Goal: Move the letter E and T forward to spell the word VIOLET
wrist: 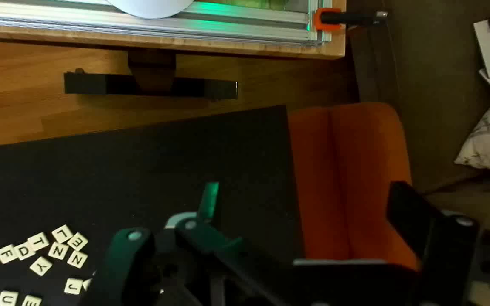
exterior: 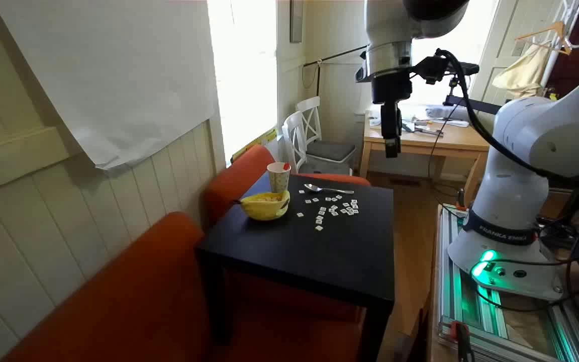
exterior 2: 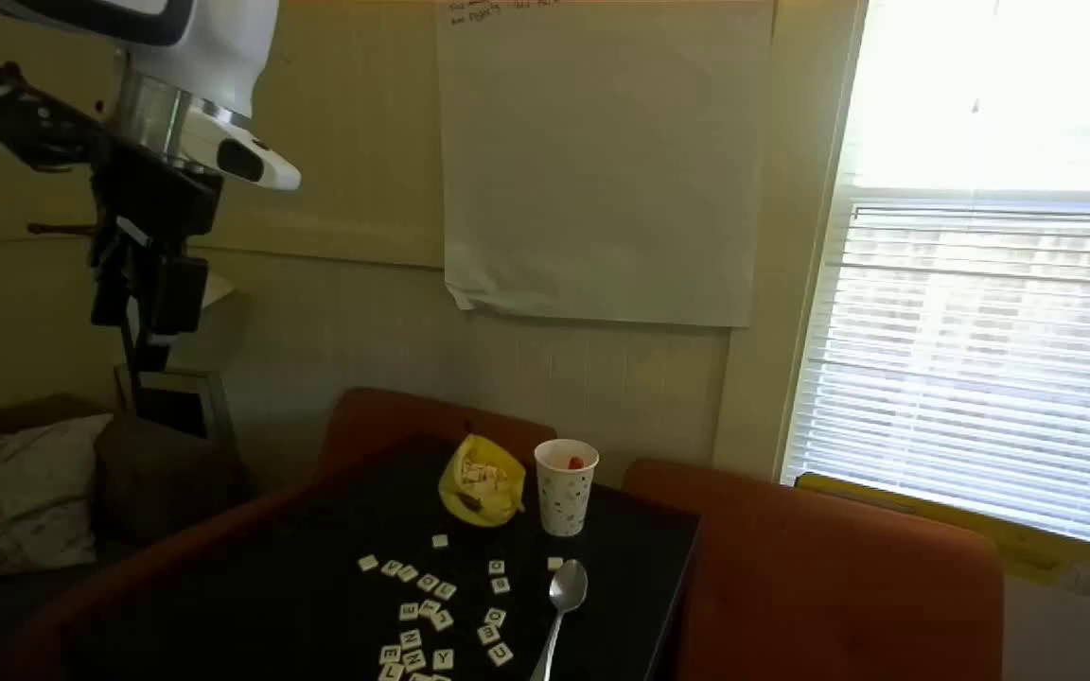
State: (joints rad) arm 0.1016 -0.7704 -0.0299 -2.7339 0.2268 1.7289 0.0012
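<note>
The black counter (exterior: 294, 261) is bearing a speckled paper cup (exterior 2: 564, 501), which is standing upright just beside a yellow bowl (exterior: 264, 211). A metal spoon (exterior 2: 565, 601) is lying near the cup, its handle pointing away. Cream letter tiles (exterior: 318, 228) are lying scattered, some touching. In the wrist view, the T tile (wrist: 38, 242) is lying just beside the D tile (wrist: 24, 250); the Y tile (wrist: 41, 266) is lying near both.

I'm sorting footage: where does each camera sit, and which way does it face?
An exterior view: off one side of the table, facing a desk; arm and gripper show.
An exterior view: facing hanging paper and window across the table; only the arm's gripper end shows.
Wrist view: on the wrist, facing down at the table; fingers and part of the base show.
Both exterior views share cup, spoon and letter tiles.
</note>
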